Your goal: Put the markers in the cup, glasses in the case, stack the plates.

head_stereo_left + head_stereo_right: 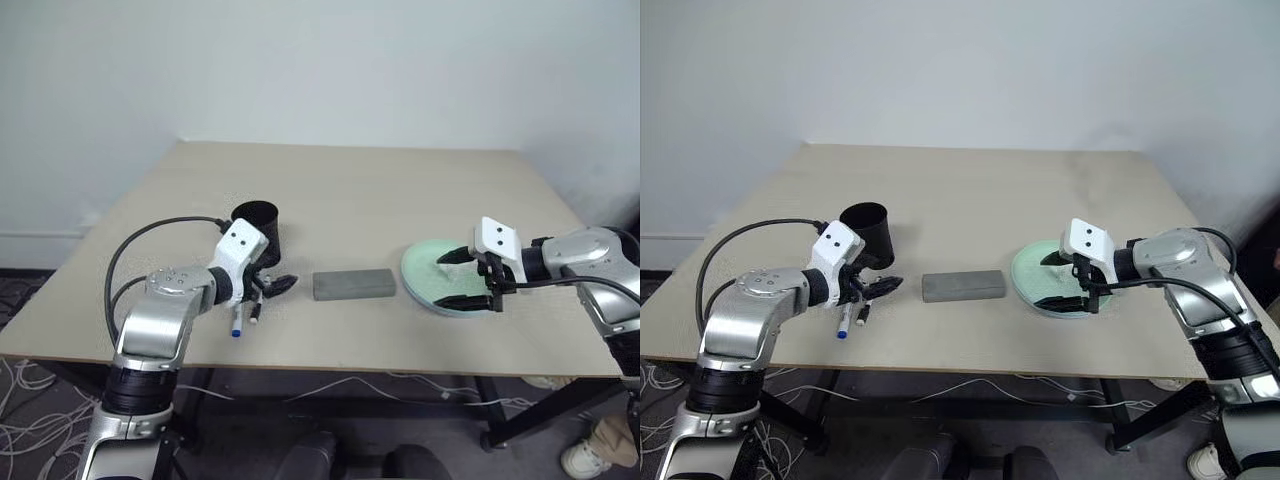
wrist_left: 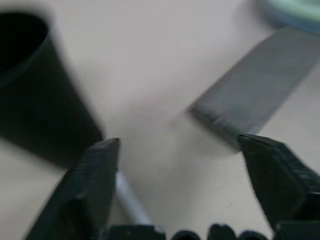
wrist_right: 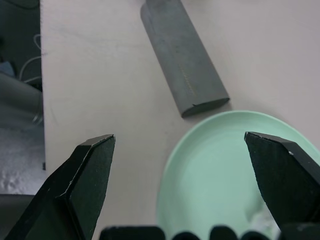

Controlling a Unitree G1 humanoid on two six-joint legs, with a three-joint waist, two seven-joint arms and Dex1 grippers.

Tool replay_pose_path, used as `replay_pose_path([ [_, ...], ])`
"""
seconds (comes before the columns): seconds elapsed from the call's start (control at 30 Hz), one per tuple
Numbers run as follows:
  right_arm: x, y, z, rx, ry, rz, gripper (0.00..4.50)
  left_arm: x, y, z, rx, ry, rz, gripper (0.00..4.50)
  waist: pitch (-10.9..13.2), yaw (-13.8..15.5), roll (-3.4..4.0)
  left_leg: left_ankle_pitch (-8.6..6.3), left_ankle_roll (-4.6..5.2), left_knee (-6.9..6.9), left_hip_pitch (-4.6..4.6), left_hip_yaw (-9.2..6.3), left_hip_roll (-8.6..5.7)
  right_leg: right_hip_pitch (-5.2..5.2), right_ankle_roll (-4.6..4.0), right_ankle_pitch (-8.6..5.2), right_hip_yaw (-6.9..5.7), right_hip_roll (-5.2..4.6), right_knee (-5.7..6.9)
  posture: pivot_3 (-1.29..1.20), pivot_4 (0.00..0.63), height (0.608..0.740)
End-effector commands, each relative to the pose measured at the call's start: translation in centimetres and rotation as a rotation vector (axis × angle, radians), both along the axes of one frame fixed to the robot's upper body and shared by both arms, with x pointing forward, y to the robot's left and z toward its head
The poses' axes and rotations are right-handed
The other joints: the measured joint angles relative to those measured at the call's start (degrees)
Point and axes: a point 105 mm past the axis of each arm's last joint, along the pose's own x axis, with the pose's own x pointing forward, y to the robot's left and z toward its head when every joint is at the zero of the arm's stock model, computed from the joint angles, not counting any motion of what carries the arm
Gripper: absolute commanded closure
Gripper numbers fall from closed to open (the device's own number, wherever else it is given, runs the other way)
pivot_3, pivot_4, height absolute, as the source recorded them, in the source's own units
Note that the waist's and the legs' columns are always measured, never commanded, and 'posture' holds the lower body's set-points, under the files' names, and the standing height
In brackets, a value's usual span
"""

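Observation:
The black cup stands upright at the left of the table. Just in front of it lie the two markers, one with a blue cap and one with a black cap. My left gripper hovers open right beside them, near the foot of the cup, with nothing between its fingers. The grey case lies shut in the middle. At the right, the mint green plate rests on the light blue one, whose rim shows below it. My right gripper is open over these plates. The glasses are out of view.
A small white wad lies in the mint plate under my right gripper. The table's front edge runs close in front of the markers and the case. Cables trail on the floor at the left, and a person's shoe stands at the lower right.

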Motion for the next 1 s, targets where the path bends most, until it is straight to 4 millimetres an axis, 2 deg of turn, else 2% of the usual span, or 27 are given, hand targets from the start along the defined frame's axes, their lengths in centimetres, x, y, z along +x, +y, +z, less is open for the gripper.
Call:
replay_pose_path([
  [0.03, 0.4, 0.6, 1.0, 0.003, -0.035, 0.036, 0.0, 0.4, 0.5, 1.2, 0.048, -0.048, 0.105, 0.41, 0.0, 0.0, -0.01, 0.03, -0.05, -0.01, 0.01, -0.02, 0.0, -0.01, -0.02, 0.03, -0.02, 0.0, 0.0, 0.0, 0.0, 0.709],
  [0.17, 0.6, 0.8, 1.0, 0.001, -0.038, 0.05, 0.0, 0.6, 1.1, -0.1, 0.079, 0.015, 0.212, 0.41, 0.0, 0.01, -0.01, 0.2, -0.33, -0.12, 0.02, -0.02, 0.0, -0.08, 0.0, 0.17, -0.01, -0.01, 0.0, 0.0, 0.0, 0.709],
  [0.47, 0.5, 1.4, 1.2, 0.005, -0.039, 0.072, 0.0, 1.0, -0.3, -1.9, 0.044, 0.104, 0.223, 0.41, 0.0, 0.25, -0.02, 0.31, -0.49, -0.38, 0.02, -0.01, -0.01, -0.19, 0.02, 0.27, -0.01, -0.05, -0.05, 0.0, 0.0, 0.709],
  [0.67, 0.5, 1.4, 1.2, 0.006, -0.043, 0.072, 0.0, 1.4, -1.0, -2.4, 0.031, 0.155, 0.233, 0.41, 0.0, 0.43, -0.02, 0.32, -0.5, -0.42, 0.01, -0.01, -0.01, -0.23, 0.01, 0.27, 0.01, -0.05, -0.06, 0.0, 0.0, 0.709],
  [0.93, 0.5, 1.4, 1.2, 0.007, -0.05, 0.068, 0.0, 1.5, -0.9, -3.3, 0.048, 0.23, 0.292, 0.41, 0.01, 0.42, -0.03, 0.32, -0.51, -0.42, 0.0, -0.01, -0.01, -0.24, 0.02, 0.27, 0.02, -0.06, -0.09, 0.0, 0.0, 0.709],
  [1.0, 0.5, 1.4, 1.2, 0.007, -0.05, 0.069, 0.0, 1.5, -0.8, -3.4, 0.057, 0.247, 0.302, 0.79, 0.01, 0.41, -0.03, 0.32, -0.51, -0.42, 0.0, -0.02, -0.01, -0.25, 0.02, 0.28, 0.03, -0.05, -0.09, 0.0, 0.0, 0.709],
])
